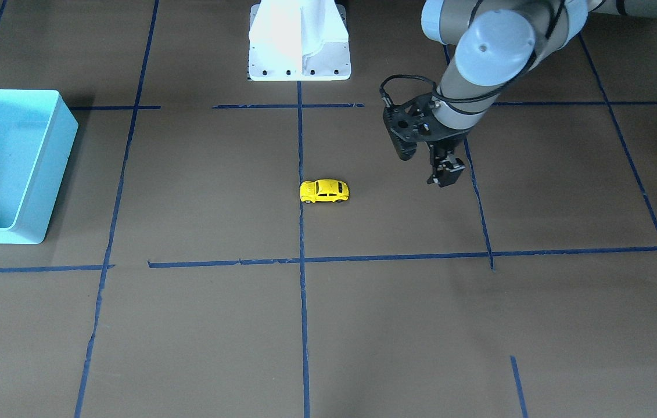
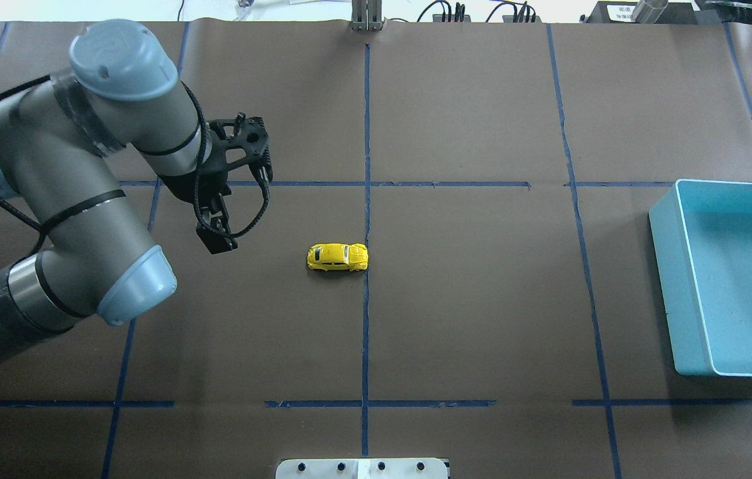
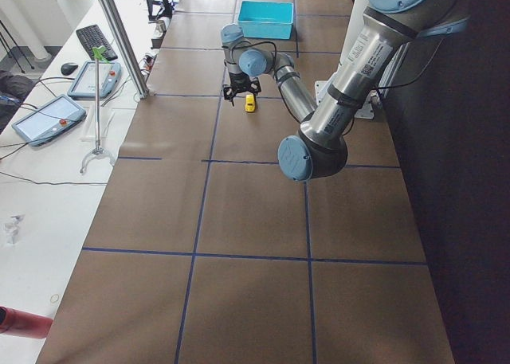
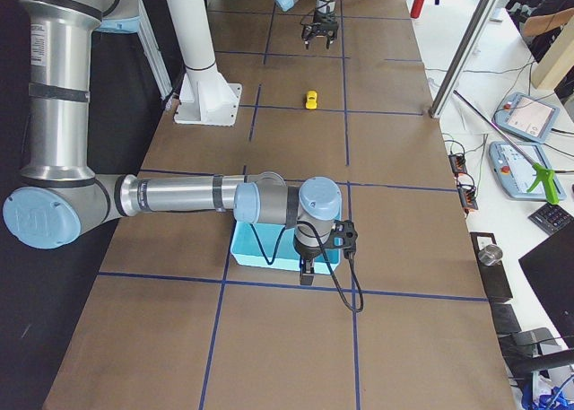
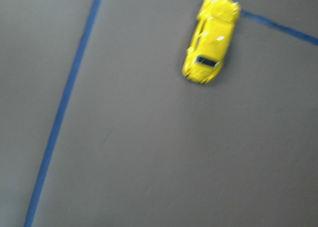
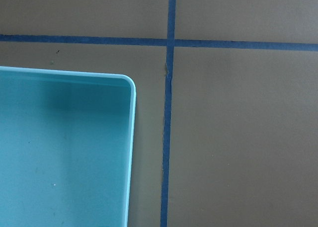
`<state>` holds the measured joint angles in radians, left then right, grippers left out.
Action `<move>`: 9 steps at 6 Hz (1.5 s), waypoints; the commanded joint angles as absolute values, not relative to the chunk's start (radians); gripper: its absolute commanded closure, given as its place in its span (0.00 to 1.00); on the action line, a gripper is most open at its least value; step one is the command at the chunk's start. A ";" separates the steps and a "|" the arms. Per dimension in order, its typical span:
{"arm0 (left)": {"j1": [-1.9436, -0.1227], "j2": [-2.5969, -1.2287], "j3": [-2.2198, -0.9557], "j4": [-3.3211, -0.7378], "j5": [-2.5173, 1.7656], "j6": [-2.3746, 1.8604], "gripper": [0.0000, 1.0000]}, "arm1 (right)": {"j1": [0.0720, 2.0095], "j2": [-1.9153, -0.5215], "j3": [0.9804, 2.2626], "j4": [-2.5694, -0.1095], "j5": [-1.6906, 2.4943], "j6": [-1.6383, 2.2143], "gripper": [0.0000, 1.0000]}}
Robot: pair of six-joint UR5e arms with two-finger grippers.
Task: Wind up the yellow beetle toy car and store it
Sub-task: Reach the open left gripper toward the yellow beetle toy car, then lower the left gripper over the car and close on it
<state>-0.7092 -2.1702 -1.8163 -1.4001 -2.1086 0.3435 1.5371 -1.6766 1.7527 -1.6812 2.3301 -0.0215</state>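
Note:
The yellow beetle toy car [image 2: 338, 257] stands on its wheels on the brown table, just left of the centre blue tape line; it also shows in the front view [image 1: 324, 191] and, blurred, in the left wrist view [image 5: 210, 38]. My left gripper [image 2: 217, 238] points down, off to the car's left and apart from it, with the fingers wide open and empty [image 1: 445, 176]. The light blue bin [image 2: 665, 286] sits at the right edge, empty. My right gripper [image 4: 306, 268] hangs by the bin's outer edge; it is open.
The white robot base [image 1: 299, 52] stands at the table's robot side. Blue tape lines grid the brown table. The right wrist view shows one rounded corner of the bin [image 6: 131, 137] and bare table beside it. Operator gear lies past the far table edge [image 4: 520, 172].

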 commanded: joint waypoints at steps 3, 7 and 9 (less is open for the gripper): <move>-0.551 -2.192 -1.783 -1.494 -1.941 0.348 0.00 | 1.537 -1.674 1.752 -1.681 2.330 -0.021 0.00; -0.548 -2.367 -1.531 -1.511 -1.942 0.373 0.00 | 1.537 -1.683 1.747 -1.681 2.353 -0.025 0.00; -0.551 -2.422 -1.433 -1.550 -1.942 0.411 0.00 | 1.536 -1.672 1.749 -1.681 2.356 -0.020 0.00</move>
